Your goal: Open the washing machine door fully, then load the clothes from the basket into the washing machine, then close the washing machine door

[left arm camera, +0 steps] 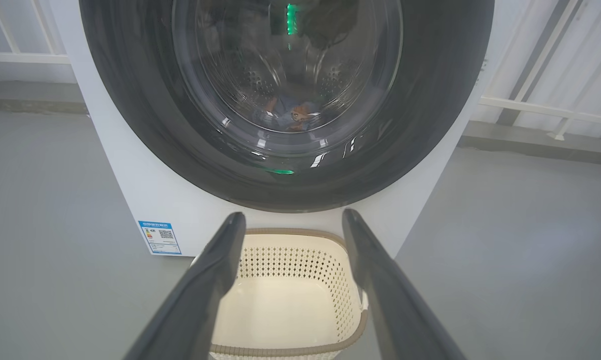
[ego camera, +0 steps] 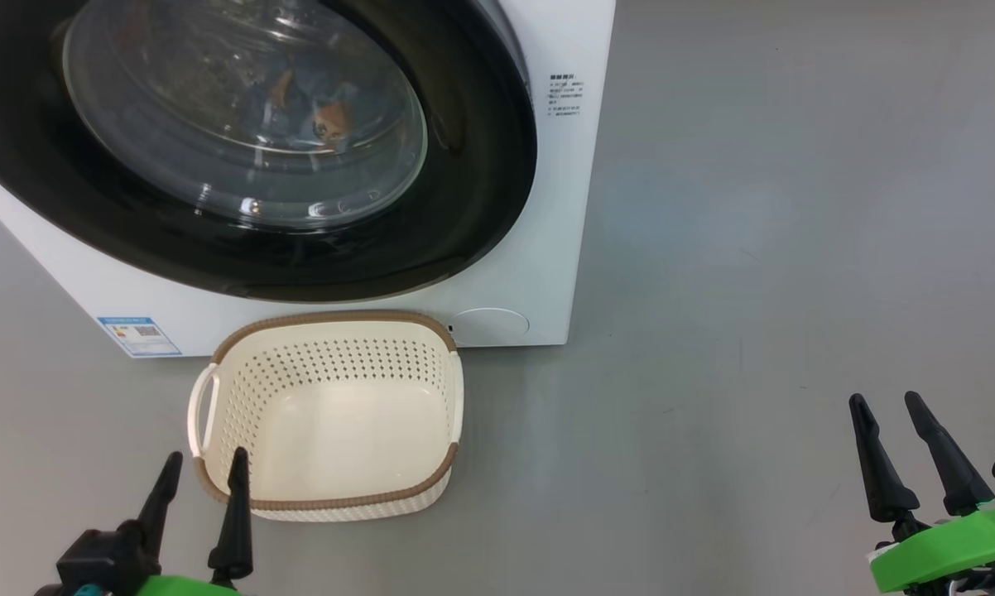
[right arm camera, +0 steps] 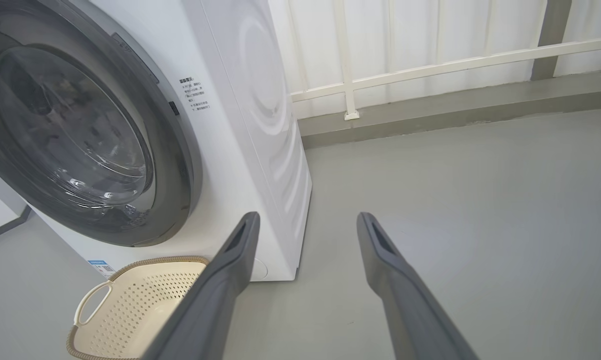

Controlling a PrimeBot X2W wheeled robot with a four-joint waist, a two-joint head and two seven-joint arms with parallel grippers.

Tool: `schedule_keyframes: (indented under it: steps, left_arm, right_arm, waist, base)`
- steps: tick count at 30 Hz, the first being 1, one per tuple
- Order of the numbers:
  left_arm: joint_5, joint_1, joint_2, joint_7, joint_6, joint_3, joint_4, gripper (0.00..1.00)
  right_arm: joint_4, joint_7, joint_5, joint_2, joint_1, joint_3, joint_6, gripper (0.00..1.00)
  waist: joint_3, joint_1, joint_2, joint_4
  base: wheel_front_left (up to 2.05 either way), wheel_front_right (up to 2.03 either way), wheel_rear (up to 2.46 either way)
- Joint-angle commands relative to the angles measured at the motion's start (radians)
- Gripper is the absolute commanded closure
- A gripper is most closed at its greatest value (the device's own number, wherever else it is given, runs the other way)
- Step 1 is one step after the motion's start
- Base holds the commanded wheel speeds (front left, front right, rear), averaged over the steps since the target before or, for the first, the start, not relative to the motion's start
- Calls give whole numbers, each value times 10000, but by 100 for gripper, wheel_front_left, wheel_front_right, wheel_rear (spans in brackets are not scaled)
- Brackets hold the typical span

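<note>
Washing machine door (ego camera: 175,149) shut, black ring flush with the white front of the washing machine (ego camera: 547,207). Behind its glass bowl, low in the steel drum (left arm camera: 250,75), the clothes (ego camera: 319,116): a patch of blue with an orange-brown bear. Just below the door, on the floor (ego camera: 754,248) and close against the machine's foot, the basket (ego camera: 332,319), nothing in it, handles to left and right. By the look of it, all three steps done; at most a check of the closure left.

Door ahead of and above both end effectors. Left end effector (ego camera: 206,457) nearer, at the basket's near left corner, squarely facing the door in its wrist view, released and bare. Right end effector (ego camera: 885,400) well off to the right, past the machine's corner, over bare floor, likewise released, holding nothing.

Top and left of the door cut off in the head view. Clothes blurred by reflections; amount impossible to judge. Latch not visible, so true closure only a guess from the flush ring. Contact between the left end effector and the basket rim impossible to tell.
</note>
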Motion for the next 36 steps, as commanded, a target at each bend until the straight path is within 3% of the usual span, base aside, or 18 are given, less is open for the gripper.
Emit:
schedule_keyframes:
  steps: [1,11,12,19,24,28,36]
  left_arm:
    - [146,-132,187,-65,-24,386,-300,0]
    - [-84,-140,127,-65,-25,395,-345,0]
    - [-60,33,-10,0,0,65,-73,100]
    - [-290,177,-215,66,3,-3,421,100]
    - [-848,158,-206,205,2,27,412,100]
    - [-1291,116,-199,313,3,52,434,100]
    - [-2285,22,-185,559,0,114,476,100]
  right_arm:
    - [-254,-46,-66,-146,27,156,-55,0]
    - [-280,-46,-74,-61,29,156,-55,0]
    - [-17,0,-29,73,-1,-46,0,100]
    - [529,70,162,483,-1,-22,3,100]
    - [499,208,616,549,0,-56,0,100]
    - [499,318,977,602,-23,-81,-1,100]
    - [478,571,1785,725,-74,-144,-6,100]
  waist:
    - [25,0,-1,-16]
    - [-18,0,-1,-49]
    - [-18,0,-1,-49]
    - [-33,1,-1,-52]
    - [-106,23,-1,-34]
    - [-120,2,-1,-23]
    - [-185,1,-1,2]
  base:
    - [0,0,0]
    - [0,0,0]
    - [0,0,0]
    - [0,0,0]
    - [0,0,0]
    - [0,0,0]
    - [0,0,0]
